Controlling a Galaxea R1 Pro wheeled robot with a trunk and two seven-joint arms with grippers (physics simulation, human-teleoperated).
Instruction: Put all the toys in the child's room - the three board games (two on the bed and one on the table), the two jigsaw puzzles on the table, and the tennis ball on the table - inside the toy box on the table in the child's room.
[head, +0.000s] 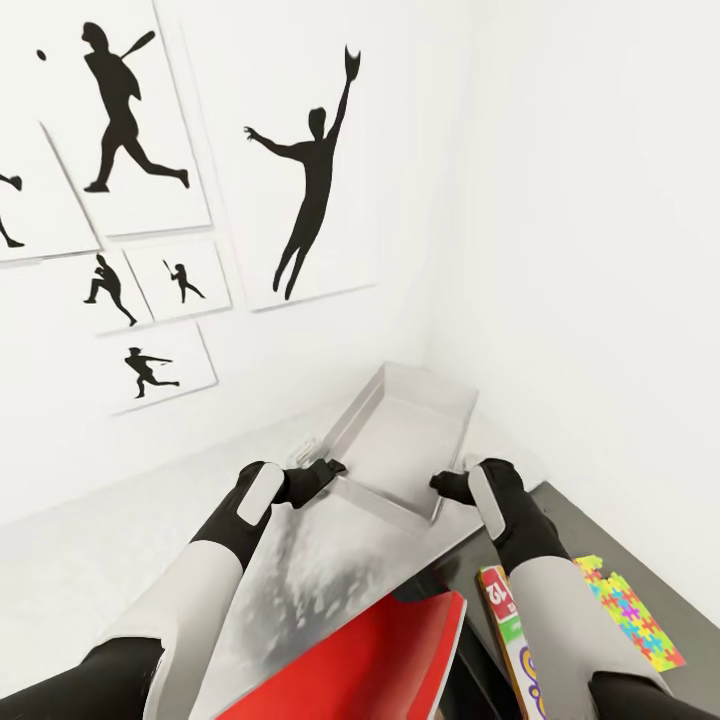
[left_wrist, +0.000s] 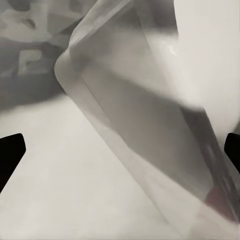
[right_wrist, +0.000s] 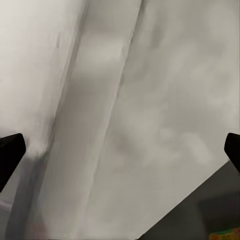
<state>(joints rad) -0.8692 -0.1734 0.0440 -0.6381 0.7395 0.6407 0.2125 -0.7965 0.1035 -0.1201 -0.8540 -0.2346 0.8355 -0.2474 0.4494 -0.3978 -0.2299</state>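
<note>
The toy box (head: 405, 430), a light-grey shallow tray with nothing showing inside, sits at the far corner of the table (head: 300, 570) where the two white walls meet. My left gripper (head: 328, 470) is at the tray's near left corner. My right gripper (head: 445, 487) is at its near right corner. In the left wrist view the left gripper (left_wrist: 120, 150) is open, its black fingertips (left_wrist: 10, 150) wide apart over the toy box's rounded corner (left_wrist: 115, 100). The right gripper (right_wrist: 120, 150) is open too. A board game (head: 505, 620) and a jigsaw puzzle (head: 630, 610) lie by my right forearm.
White walls close in behind and to the right of the tray, with black baseball-player posters (head: 310, 170) on the left wall. A flat red object (head: 370, 660) juts out at the table's near edge. The puzzle rests on the lower dark grey cabinet section (head: 600, 540).
</note>
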